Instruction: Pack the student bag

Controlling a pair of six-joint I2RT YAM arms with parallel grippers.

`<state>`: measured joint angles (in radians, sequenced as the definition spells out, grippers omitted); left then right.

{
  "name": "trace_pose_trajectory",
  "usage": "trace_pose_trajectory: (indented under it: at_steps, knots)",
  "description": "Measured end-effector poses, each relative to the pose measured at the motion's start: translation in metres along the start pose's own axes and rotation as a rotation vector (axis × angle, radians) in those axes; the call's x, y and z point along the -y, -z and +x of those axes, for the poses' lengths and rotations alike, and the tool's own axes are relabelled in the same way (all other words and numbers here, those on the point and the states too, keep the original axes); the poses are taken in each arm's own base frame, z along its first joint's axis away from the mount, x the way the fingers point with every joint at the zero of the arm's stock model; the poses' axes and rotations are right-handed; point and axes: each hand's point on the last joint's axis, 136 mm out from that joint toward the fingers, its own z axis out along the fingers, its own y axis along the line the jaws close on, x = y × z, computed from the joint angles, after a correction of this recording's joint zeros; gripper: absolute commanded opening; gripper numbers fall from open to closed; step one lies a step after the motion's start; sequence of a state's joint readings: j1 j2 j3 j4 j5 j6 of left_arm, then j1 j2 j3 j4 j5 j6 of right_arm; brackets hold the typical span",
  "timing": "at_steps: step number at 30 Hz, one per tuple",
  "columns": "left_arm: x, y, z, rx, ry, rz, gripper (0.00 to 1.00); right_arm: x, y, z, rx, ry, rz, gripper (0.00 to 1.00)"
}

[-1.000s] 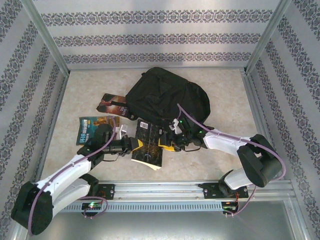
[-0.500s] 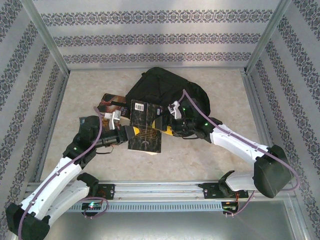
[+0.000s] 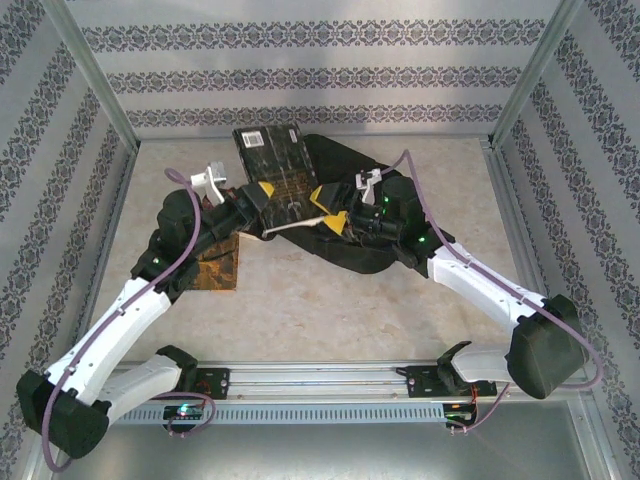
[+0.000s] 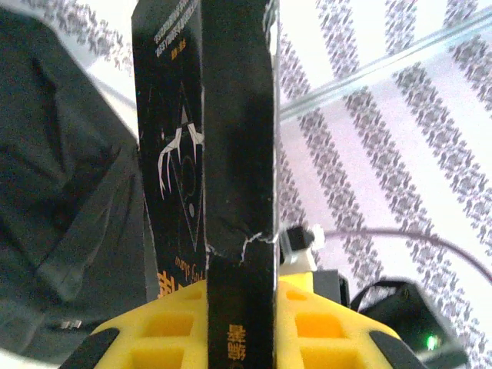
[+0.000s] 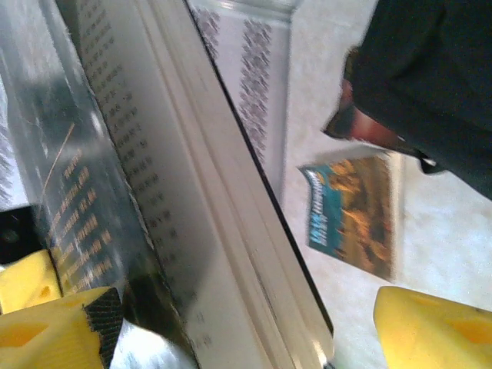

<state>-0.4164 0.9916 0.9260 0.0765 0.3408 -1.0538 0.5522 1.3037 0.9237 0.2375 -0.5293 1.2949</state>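
Observation:
The student bag is a black backpack lying at the back of the table. My left gripper is shut on the spine of a black book and holds it raised over the bag's left part. In the left wrist view the spine stands upright between the yellow fingers, with bag fabric to the left. My right gripper is open beside the book. Its yellow fingers stand wide, and the book's page edge passes between them with a gap on the right.
A teal and orange book lies flat on the table, partly under my left arm. A reddish book peeks out from under the bag's edge. Patterned walls and metal posts enclose the table.
My left gripper has lifted the black book off the table and carried it back over the bag. My right gripper has opened and followed it towards the bag.

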Motion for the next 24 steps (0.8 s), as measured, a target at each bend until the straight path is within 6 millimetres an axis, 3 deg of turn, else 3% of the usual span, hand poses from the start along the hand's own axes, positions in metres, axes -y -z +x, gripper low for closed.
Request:
trace_pose_trajectory:
  at_steps: [4, 10, 18, 21, 24]
  knots:
    - [0.022, -0.01, -0.025, 0.071, -0.011, 0.036, 0.0, -0.018, 0.0, -0.014, 0.088, -0.068, -0.09, 0.92]
    - [0.026, -0.019, -0.038, 0.119, -0.002, 0.045, 0.0, -0.049, -0.007, -0.028, 0.185, -0.15, -0.253, 0.93]
    - [0.021, -0.03, -0.046, 0.148, 0.024, 0.018, 0.0, -0.052, -0.024, -0.026, 0.239, -0.253, -0.308, 0.91]
    - [0.021, -0.031, -0.049, 0.161, 0.032, 0.015, 0.0, -0.059, -0.025, -0.026, 0.267, -0.258, -0.335, 0.82]
    - [0.021, -0.031, -0.051, 0.176, 0.034, 0.014, 0.0, -0.07, -0.023, -0.03, 0.31, -0.25, -0.367, 0.67]
